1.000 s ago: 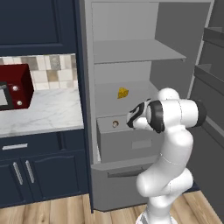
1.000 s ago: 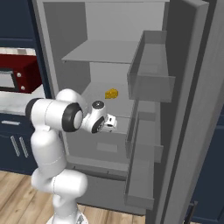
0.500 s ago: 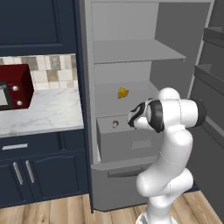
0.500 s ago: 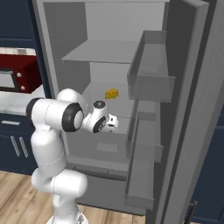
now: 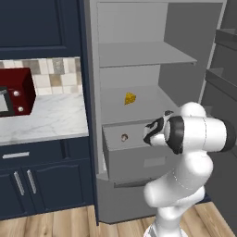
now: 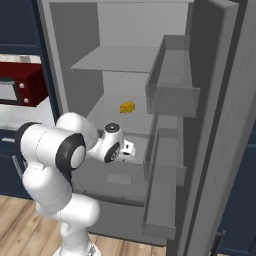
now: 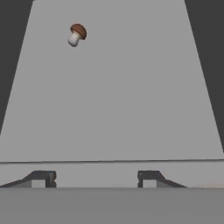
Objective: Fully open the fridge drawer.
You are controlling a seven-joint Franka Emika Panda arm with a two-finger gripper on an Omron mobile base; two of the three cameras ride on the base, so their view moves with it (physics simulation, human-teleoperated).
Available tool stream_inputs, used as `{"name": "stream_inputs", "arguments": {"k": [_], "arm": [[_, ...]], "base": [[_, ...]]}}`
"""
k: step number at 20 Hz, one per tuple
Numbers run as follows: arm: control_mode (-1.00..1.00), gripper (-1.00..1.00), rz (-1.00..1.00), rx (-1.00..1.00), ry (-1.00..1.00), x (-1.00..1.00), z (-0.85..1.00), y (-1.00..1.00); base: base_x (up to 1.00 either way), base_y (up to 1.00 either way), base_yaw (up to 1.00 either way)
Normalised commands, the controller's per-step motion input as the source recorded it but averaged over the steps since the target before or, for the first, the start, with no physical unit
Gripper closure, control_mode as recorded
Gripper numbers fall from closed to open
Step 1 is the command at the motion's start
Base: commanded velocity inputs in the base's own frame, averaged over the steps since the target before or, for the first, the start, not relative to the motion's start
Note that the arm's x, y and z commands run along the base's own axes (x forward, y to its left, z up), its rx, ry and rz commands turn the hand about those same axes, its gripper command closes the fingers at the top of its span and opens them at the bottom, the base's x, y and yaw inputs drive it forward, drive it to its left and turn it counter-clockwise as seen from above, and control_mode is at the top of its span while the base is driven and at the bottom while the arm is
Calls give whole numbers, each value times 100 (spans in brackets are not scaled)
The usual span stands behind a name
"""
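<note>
- Two-finger dark gripper (image 7: 94,179): fingers spread wide, pinching nothing, tips at the drawer's front rim.
- Plain light-grey box fridge drawer (image 5: 134,155): low in the fridge, partly pulled out; likely rigid, smooth, sliding easily; best hooked over its front lip or shallow recess.
- Small brown-capped mushroom (image 7: 77,34): loose on the drawer floor, may roll.
- Yellow cheese wedge (image 5: 130,98): on the shelf above.
- Red microwave (image 5: 14,94): on the marble bench.

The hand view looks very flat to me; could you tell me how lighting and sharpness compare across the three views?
Hand view: even grey, no glare; the mushroom in the fridge drawer is slightly soft. Left base view: smooth shading on the gripper, coarse edges. Right base view: darker fridge door, mildly blurred.
</note>
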Motion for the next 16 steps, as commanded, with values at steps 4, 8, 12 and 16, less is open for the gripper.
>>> {"name": "stream_inputs", "arguments": {"k": [4, 8, 12, 16], "arm": [[-100, -100, -1, 0, 8, -100, -35, -25], [-100, -100, -3, 0, 12, -100, -22, -18], [-100, -100, -5, 0, 15, -100, -17, -15], [-100, -100, -6, 0, 18, -100, -19, -17]], "base": [[0, 0, 0], [0, 0, 0], [0, 0, 0], [0, 0, 0]]}}
